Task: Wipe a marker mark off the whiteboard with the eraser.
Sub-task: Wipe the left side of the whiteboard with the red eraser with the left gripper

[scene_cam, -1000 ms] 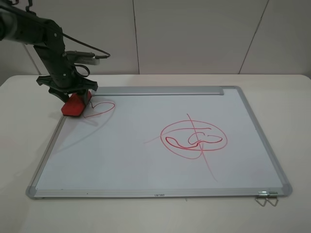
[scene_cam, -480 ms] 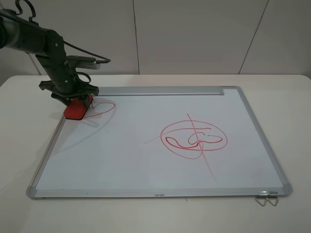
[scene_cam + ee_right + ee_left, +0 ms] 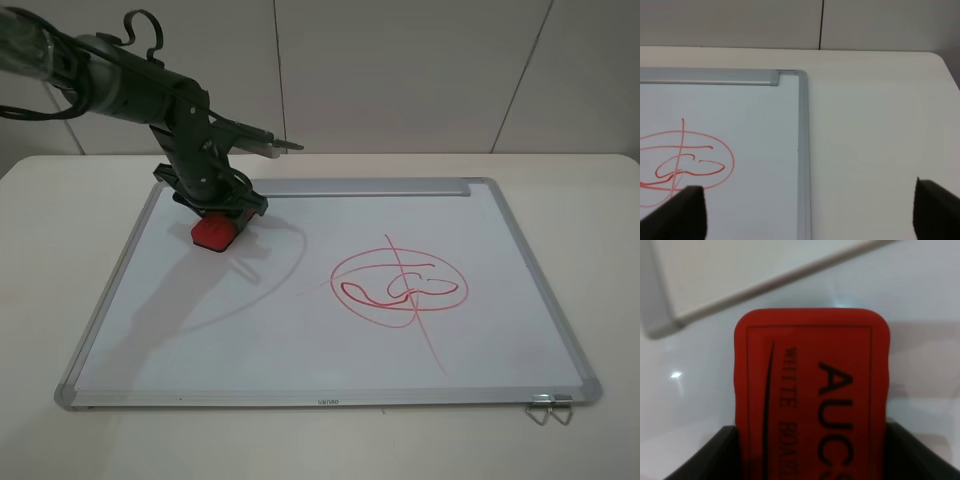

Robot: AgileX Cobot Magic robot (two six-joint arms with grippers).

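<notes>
- The left hand (image 3: 212, 214) is clamped on the red eraser (image 3: 213, 236), which lies flat on the whiteboard (image 3: 320, 400) in the upper left of the high view.
- No heart outline shows anywhere on the board. I judge the marker mark wiped, with only the lift-off left.
- The circled red scribble (image 3: 400, 283) sits well apart at centre right, untouched, and nothing blocks the way.
- The right hand (image 3: 806, 215) hangs with its fingers apart well back from the board's upper-right corner, by the bare bench (image 3: 880, 125).

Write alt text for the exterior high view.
The left gripper holds a red eraser flat on the whiteboard near its far left corner. A red circled scribble lies right of the board's centre, away from the eraser.
</notes>
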